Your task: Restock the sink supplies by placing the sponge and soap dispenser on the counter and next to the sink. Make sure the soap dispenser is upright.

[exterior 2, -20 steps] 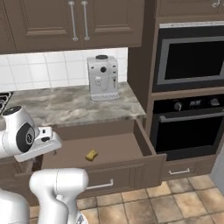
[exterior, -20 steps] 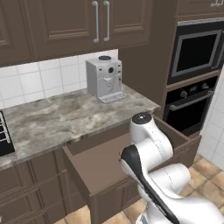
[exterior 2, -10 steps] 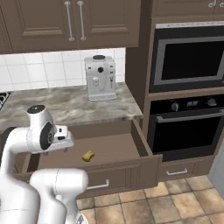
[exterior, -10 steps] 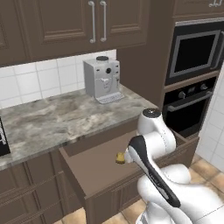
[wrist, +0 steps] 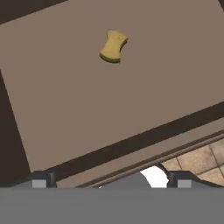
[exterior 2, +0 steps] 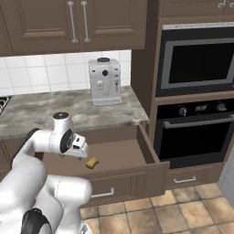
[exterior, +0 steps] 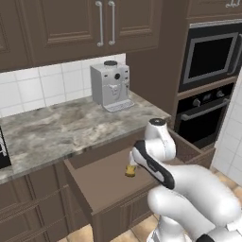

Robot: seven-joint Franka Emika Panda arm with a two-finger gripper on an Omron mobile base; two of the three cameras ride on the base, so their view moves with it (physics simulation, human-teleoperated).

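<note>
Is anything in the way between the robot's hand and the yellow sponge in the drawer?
Nothing visible. The sponge lies alone on the bare floor of the open drawer, and the gripper looks down at it with its jaws wide open and empty.

A small mustard-yellow wavy sponge (exterior 2: 92,162) is found in the open brown wooden drawer (exterior 2: 151,153), below the marbled stone counter (exterior 2: 41,109). A grey coffee machine (exterior 2: 104,81) is set on the counter behind the drawer, with the built-in black ovens (exterior 2: 196,61) to its right.
</note>
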